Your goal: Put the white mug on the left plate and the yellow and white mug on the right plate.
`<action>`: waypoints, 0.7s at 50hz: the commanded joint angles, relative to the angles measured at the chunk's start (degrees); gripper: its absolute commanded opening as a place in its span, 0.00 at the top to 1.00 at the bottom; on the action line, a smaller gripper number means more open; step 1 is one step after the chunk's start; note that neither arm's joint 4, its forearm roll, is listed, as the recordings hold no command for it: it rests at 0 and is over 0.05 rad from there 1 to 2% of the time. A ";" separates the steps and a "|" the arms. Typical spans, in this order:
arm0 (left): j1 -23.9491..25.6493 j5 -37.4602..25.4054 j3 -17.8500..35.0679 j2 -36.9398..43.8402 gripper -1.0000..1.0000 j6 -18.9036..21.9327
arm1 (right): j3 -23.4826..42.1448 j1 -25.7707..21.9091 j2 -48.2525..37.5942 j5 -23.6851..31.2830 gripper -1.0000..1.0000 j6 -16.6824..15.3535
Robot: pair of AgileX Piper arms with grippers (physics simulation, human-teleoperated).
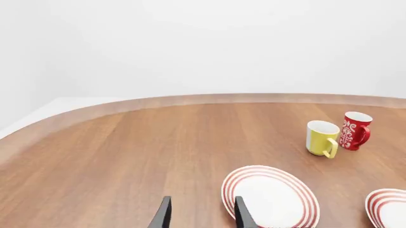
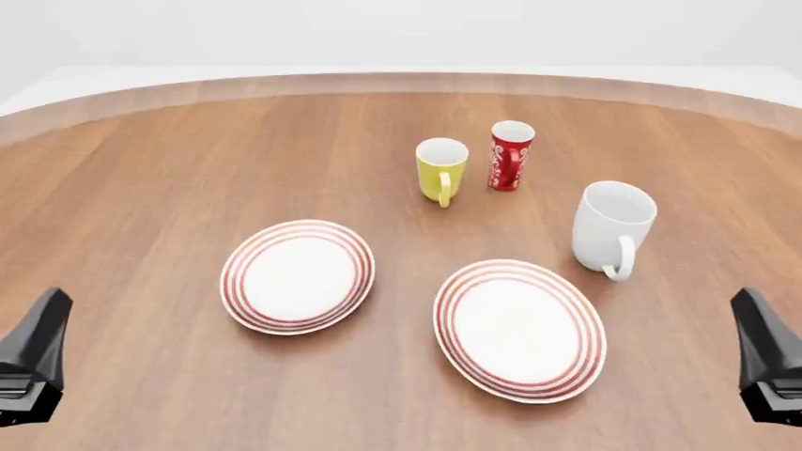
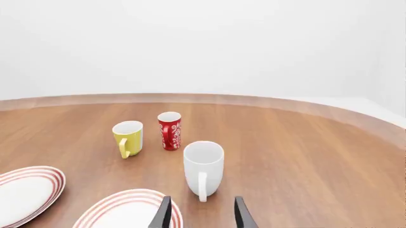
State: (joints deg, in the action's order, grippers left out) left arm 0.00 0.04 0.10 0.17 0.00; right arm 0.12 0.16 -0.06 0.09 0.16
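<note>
The white mug (image 2: 614,225) stands upright at the right of the table, handle toward me, just beyond the right plate (image 2: 519,329). Farther back, near the middle, is the yellow and white mug (image 2: 441,169). The left plate (image 2: 299,276) lies bare left of centre. My left gripper (image 1: 203,216) hovers open and holds nothing at the near left, its fingers beside the left plate (image 1: 269,197). Over at the near right, my right gripper (image 3: 203,216) is also open and holds nothing, pointing at the white mug (image 3: 203,168), a short way off.
A slim red mug (image 2: 509,155) with white swirls stands close to the right of the yellow and white mug. The round wooden table's far edge (image 2: 401,80) curves across the back. Bare wood stretches along the left side.
</note>
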 commanded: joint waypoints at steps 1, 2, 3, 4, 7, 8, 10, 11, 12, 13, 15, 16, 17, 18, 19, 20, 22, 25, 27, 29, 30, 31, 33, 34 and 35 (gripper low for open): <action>0.00 0.07 0.15 0.26 0.00 0.00 | 0.41 0.31 -0.07 0.60 0.00 0.19; 0.00 0.07 0.15 0.26 0.00 0.00 | 0.41 0.39 -0.08 0.67 0.00 0.20; 0.00 0.07 0.15 0.26 0.00 0.00 | 0.42 0.42 -0.08 0.76 0.00 0.24; 0.00 0.07 0.15 0.26 0.00 0.00 | 0.48 0.42 -0.09 0.96 0.00 0.18; 0.00 0.07 0.15 0.26 0.00 0.00 | 0.69 -0.20 -0.44 1.22 0.00 -0.09; 0.00 0.07 0.15 0.26 0.00 0.00 | 0.69 -0.20 -0.45 1.22 0.00 -0.09; 0.00 0.07 0.15 0.26 0.00 0.00 | 0.76 -1.16 -2.14 0.08 0.00 -0.38; 0.00 0.07 0.15 0.26 0.00 0.00 | 0.87 -1.55 -3.76 -1.18 0.00 -1.11; 0.00 0.07 0.15 0.26 0.00 0.00 | 1.05 -1.69 -4.44 -1.82 0.00 -1.31; 0.00 0.07 0.15 0.26 0.00 0.00 | 1.59 -1.64 -5.61 -2.58 0.00 -1.45; 0.00 0.07 0.15 0.26 0.00 0.00 | 1.89 -1.57 -6.83 -3.36 0.00 -1.68; 0.00 0.07 0.15 0.26 0.00 0.00 | 2.06 -1.53 -7.59 -3.79 0.00 -2.00; 0.00 0.07 0.15 0.26 0.00 0.00 | 2.23 -1.52 -8.21 -4.20 0.00 -2.07; 0.00 0.07 0.15 0.26 0.00 0.00 | 2.41 -1.53 -8.71 -4.45 0.00 -2.16; 0.00 0.07 0.15 0.26 0.00 0.00 | 2.69 -1.36 -9.35 -4.74 0.00 -2.43; 0.00 0.07 0.15 0.26 0.00 0.00 | 2.84 -1.32 -9.97 -5.09 0.00 -2.37; 0.00 0.07 0.15 0.26 0.00 0.00 | 3.01 -1.38 -11.58 -6.23 0.00 -2.42; 0.00 0.07 0.15 0.26 0.00 0.00 | 3.10 -1.58 -15.00 -8.99 0.00 -2.73; 0.00 0.07 0.15 0.26 0.00 0.00 | 3.20 -1.63 -16.61 -10.17 0.00 -2.68; 0.00 0.07 0.15 0.26 0.00 0.00 | 3.33 -1.78 -18.08 -11.25 0.00 -2.80; 0.00 0.07 0.15 0.26 0.00 0.00 | 3.39 -1.84 -18.91 -11.96 0.00 -2.78; 0.00 0.07 0.15 0.26 0.00 0.00 | 3.43 -2.02 -20.07 -12.95 0.00 -2.89; 0.00 0.07 0.15 0.26 0.00 0.00 | 3.56 -2.30 -22.43 -14.70 0.00 -3.01; 0.00 0.07 0.15 0.26 0.00 0.00 | 3.59 -2.36 -23.56 -15.60 0.00 -2.83; 0.00 0.07 0.15 0.26 0.00 0.00 | 3.61 -2.33 -24.88 -16.74 0.00 -2.81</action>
State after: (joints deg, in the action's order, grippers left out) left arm 0.00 0.11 0.24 0.42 0.00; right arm 3.08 -1.57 -16.13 -9.94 -2.29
